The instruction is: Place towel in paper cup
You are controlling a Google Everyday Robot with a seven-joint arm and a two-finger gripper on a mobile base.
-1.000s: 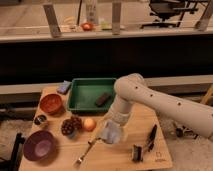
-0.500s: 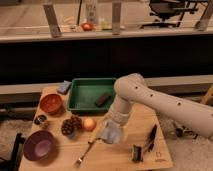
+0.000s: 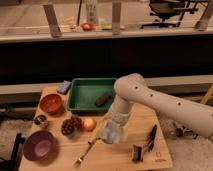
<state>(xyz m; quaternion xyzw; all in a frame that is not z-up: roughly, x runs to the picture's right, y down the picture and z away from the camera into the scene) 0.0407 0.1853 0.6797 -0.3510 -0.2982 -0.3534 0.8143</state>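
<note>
**A:** What lies nearest on the table [image 3: 117, 161]?

**B:** A fork [image 3: 83, 155] at the front edge, tilted up toward the right. Left of it is a purple bowl [image 3: 39, 146]. To the right stand a small black clip [image 3: 136, 152] and a dark tool [image 3: 151, 138].

**A:** And the gripper?

**B:** The gripper [image 3: 110, 131] hangs low over the middle of the table, just above the fork's upper end. A pale shape [image 3: 113, 137] sits right at its tip. It cannot be told whether that is the towel, the cup or both together, and no other towel or cup can be made out with certainty. Nor can it be told whether the gripper is apart, together or clamped on something.

**A:** What is beside it?

**B:** An orange [image 3: 89, 124] is just to its left. Next comes a dark cluster [image 3: 70, 125], then a small jar [image 3: 40, 120] near the left edge.

**A:** Farther back?

**B:** A red bowl [image 3: 51, 103] sits at the left, and a green tray [image 3: 80, 102] beside it holds a dark bar [image 3: 102, 99]. A blue item [image 3: 64, 87] lies at the tray's far left corner. The arm [image 3: 150, 100] comes in from the right and bends down in front of the tray.

**A:** Beyond the table?

**B:** A ledge [image 3: 130, 34] with a red item [image 3: 87, 26] on it.
</note>
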